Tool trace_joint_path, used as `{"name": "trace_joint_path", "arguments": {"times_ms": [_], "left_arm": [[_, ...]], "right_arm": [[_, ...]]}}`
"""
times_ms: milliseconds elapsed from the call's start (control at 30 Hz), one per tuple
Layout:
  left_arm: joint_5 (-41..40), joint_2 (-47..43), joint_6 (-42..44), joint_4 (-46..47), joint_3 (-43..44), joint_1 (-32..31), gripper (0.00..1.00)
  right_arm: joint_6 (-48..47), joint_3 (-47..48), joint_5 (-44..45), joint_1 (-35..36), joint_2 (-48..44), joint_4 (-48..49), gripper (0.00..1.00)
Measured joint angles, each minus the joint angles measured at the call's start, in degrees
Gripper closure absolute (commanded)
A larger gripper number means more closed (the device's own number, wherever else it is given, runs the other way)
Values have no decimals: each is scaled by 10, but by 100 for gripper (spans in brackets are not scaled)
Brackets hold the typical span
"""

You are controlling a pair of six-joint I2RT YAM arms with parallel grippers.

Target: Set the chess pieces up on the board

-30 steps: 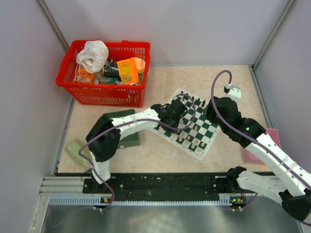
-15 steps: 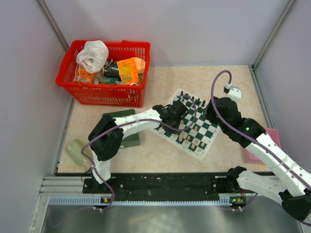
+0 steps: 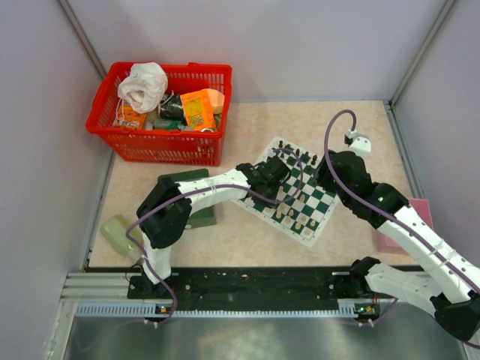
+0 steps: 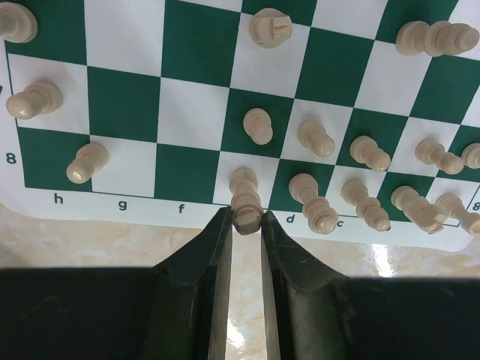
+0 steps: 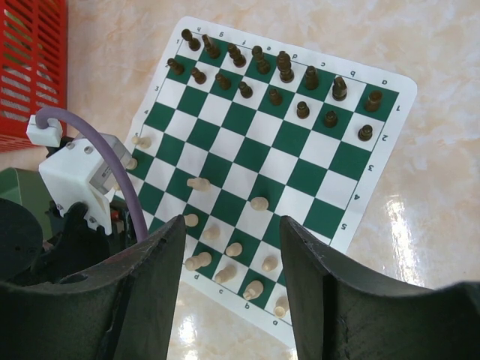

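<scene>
Over the last second we see very little movement. In the overhead view the left arm (image 3: 210, 187) has eased its elbow slightly towards the lower right, while its wrist has stayed over the left side of the board (image 5: 292, 161). The right arm (image 3: 382, 199) has not shifted at all.

In the left wrist view, the left hand (image 4: 246, 225) is nearly closed, its two fingers pinching one cream piece (image 4: 244, 196) at the lower middle of the frame. That piece is at the board's lettered edge, in the gap between the f and d marks. We cannot tell whether its base already rests on the square.

The right hand (image 5: 232, 225) hangs above the board with its fingers wide apart and nothing between them.

The black pieces (image 5: 286, 71) stand in two rows along the board's upper edge in the right wrist view. The other cream pieces (image 4: 315, 139) are scattered over the rows nearest the held piece, some not yet squared up, but all look to be standing upright.

We judge that the left hand is settling this piece onto its back-row square, so release should come next. The cream side still needs tidying on the surface (image 3: 225, 232).
</scene>
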Motion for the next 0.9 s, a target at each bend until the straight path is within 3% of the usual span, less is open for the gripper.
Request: {"name": "trace_joint_path", "arguments": {"times_ms": [600, 900], "left_arm": [[-2, -5, -6, 8, -11, -4, 48], [-76, -116, -9, 8, -30, -4, 32]], "right_arm": [[0, 0, -1, 0, 2, 1, 45], [-9, 0, -33, -2, 43, 3, 44]]}}
